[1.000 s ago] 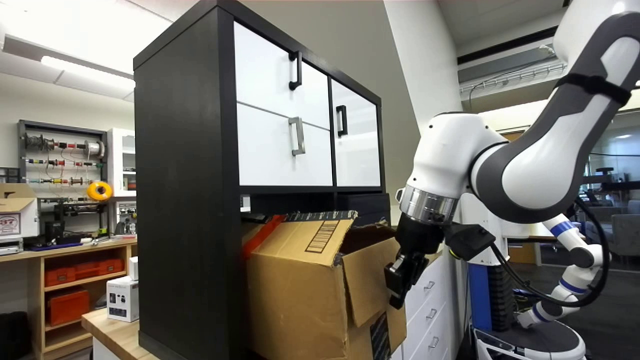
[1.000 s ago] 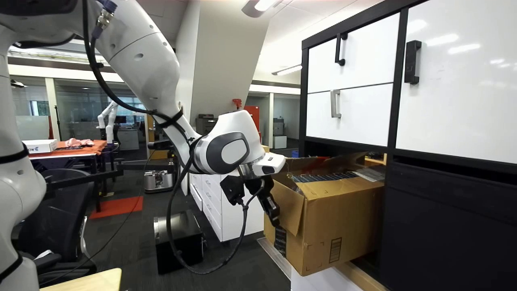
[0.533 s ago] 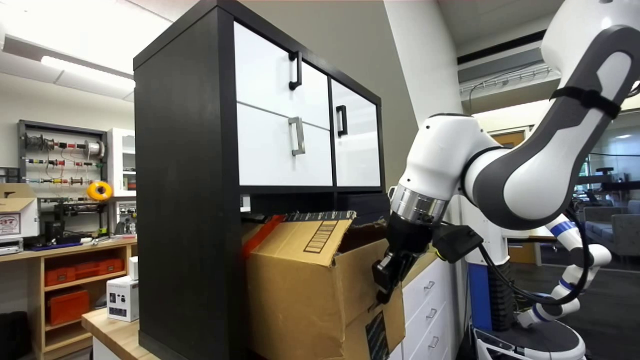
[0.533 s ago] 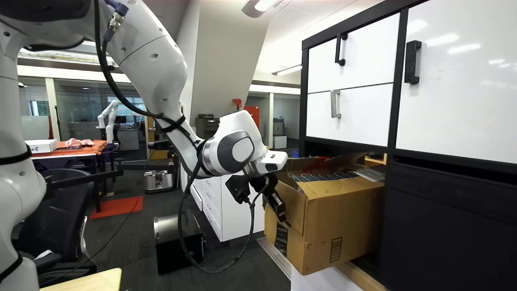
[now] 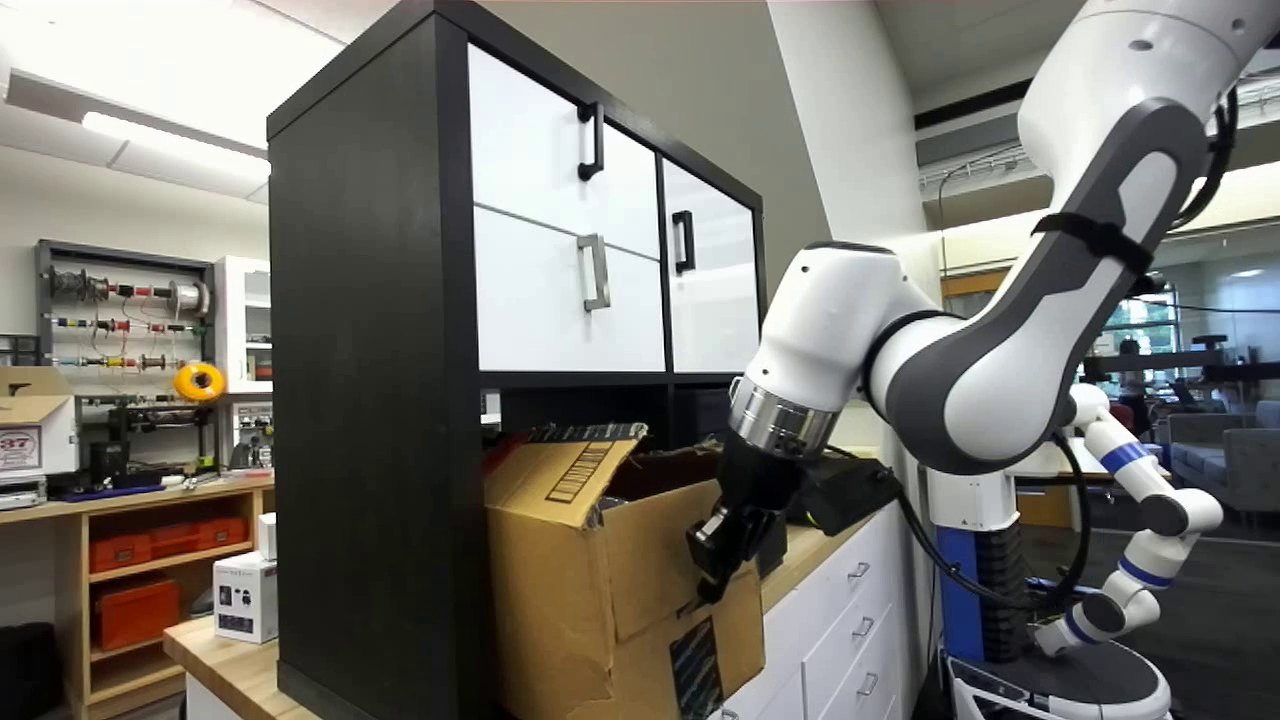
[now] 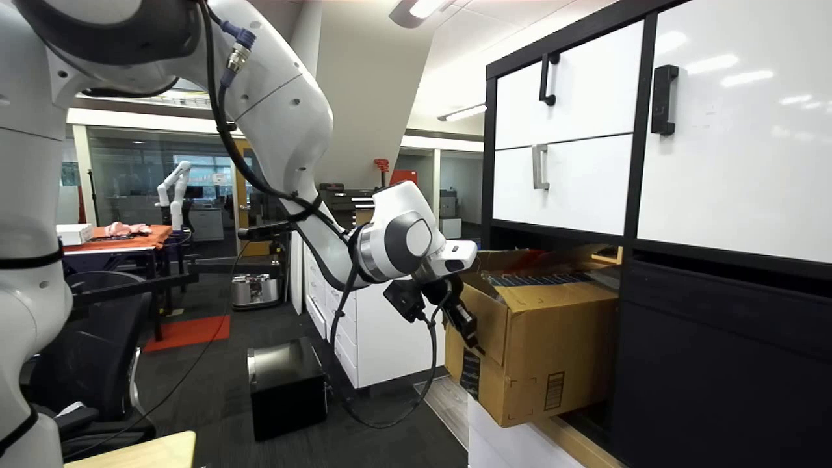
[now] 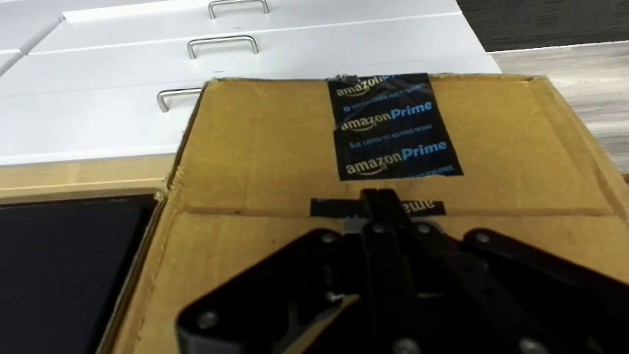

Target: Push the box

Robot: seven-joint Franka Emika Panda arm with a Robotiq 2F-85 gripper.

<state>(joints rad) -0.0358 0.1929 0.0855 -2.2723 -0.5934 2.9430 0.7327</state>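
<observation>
The tan cardboard box sits partly inside the lower opening of the black cabinet, its front end sticking out. It also shows in an exterior view, with its top flaps loose and its printed marks on the near side. My gripper is shut and empty, tilted down, with its fingertips at the box's front flap and apparently touching it. In the wrist view the two fingertips are together before the front face, near the black tape strips. The exact contact point is hidden.
White drawers stand below and beside the box, topped by a wooden counter. A black bin fills the neighbouring opening. A small white box stands beyond the cabinet. A black appliance is on the floor.
My gripper has moved toward the cabinet, staying shut. The front flap has been pressed flat, and the box has slid deeper into the opening.
</observation>
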